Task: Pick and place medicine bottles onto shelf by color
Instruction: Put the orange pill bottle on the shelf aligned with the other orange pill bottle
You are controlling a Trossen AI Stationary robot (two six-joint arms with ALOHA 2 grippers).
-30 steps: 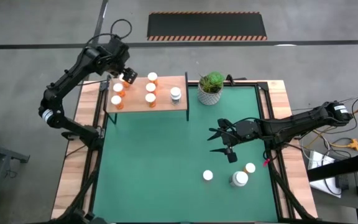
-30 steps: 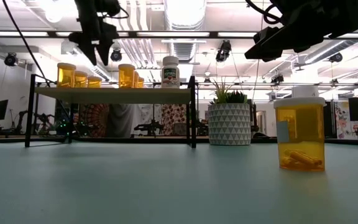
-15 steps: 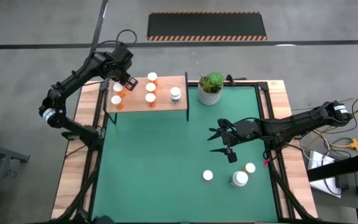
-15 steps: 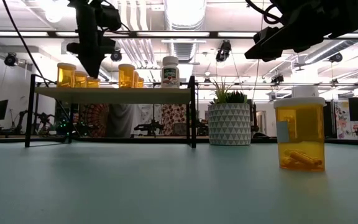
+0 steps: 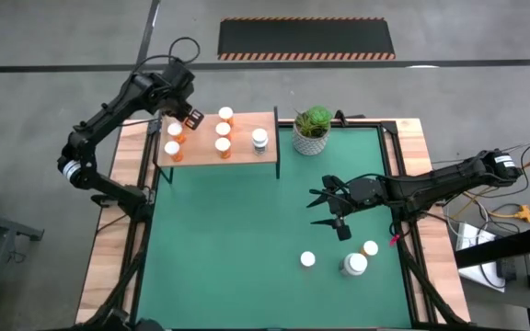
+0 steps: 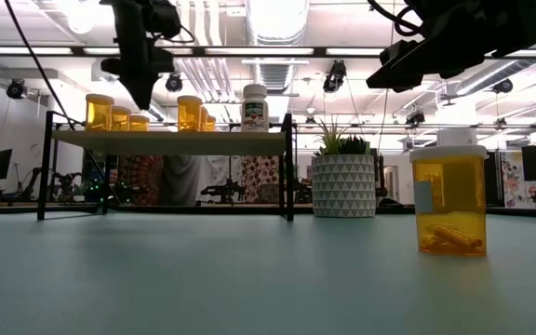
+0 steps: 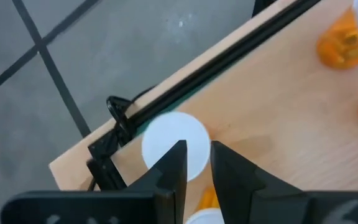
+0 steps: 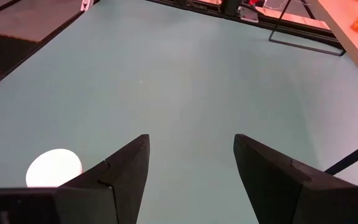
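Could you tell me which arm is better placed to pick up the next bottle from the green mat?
The right: its open tool hovers near the three bottles; the left tool is above the shelf.

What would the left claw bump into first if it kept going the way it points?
Probably the white cap of a bottle standing on the wooden shelf. The left claw points down at it, fingers nearly together and nothing between them. How far above it hangs is unclear.

6 bottles (image 5: 222, 144) on shelf (image 5: 239, 154)
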